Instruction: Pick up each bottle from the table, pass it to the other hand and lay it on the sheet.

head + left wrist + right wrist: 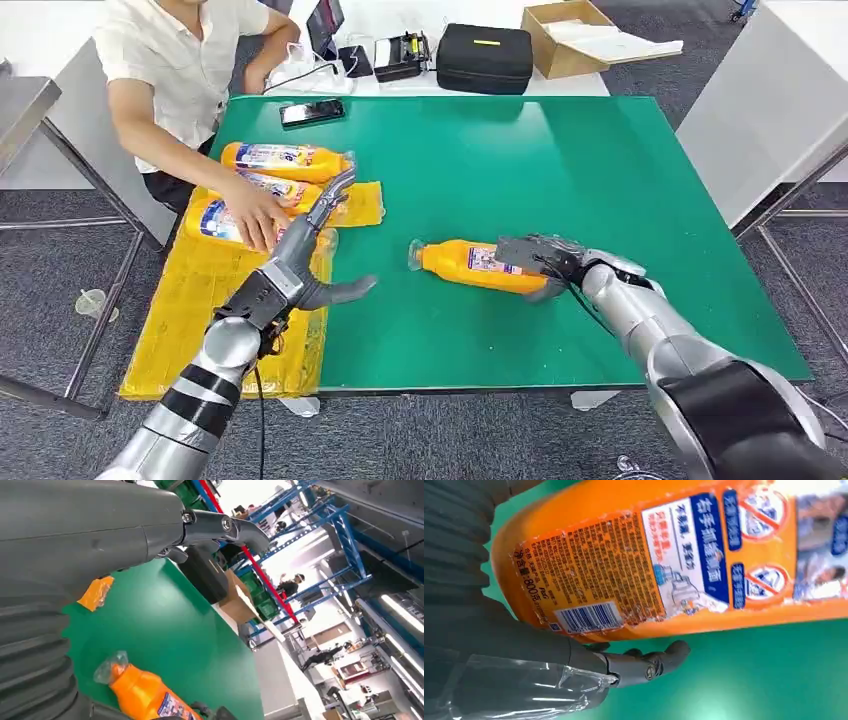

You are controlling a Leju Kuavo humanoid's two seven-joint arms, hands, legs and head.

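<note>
Four orange bottles show in the head view: three on the yellow sheet [215, 300] at the table's left, where a person's hand [255, 215] rests on one, and a fourth bottle [470, 265] lying on its side on the green table [600, 180]. The right hand [540, 262] wraps around its base end, fingers over the top. The right wrist view adds the bottle's printed label and barcode, the fingers below it in that view. The left hand [300, 275] hovers empty, fingers spread, at the sheet's edge, well apart from that bottle.
</note>
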